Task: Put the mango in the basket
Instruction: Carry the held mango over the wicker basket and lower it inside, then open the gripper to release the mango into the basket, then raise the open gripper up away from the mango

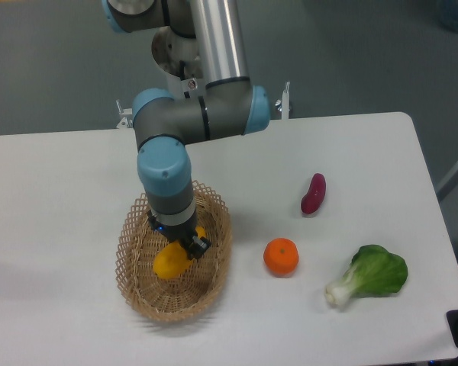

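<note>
Mango [168, 261] is sitting low inside the basket [134, 286] from what I can see on my feed, roughly in the middle of the oval and a bit toward the left half. The gripper [179, 245] is right on top of it, fingers [198, 245] closed around the upper end of the fruit, so it looks like it's got hold of the mango. I honestly can't tell if the fruit is touching the basket floor or hanging just above it, the angle doesn't give me that.

The arm [165, 171] comes down nearly vertical over the basket, wrist pointing straight at the weave, and it hides part of the far rim.

Other stuff on the white table [53, 183]: an orange [281, 256] just to the right of the basket, not touching it. A purple-red vegetable [314, 194] lies further back and to the right, on its own. A leafy green vegetable [369, 276] sits near the right front corner, white stem end pointing toward the orange.
</note>
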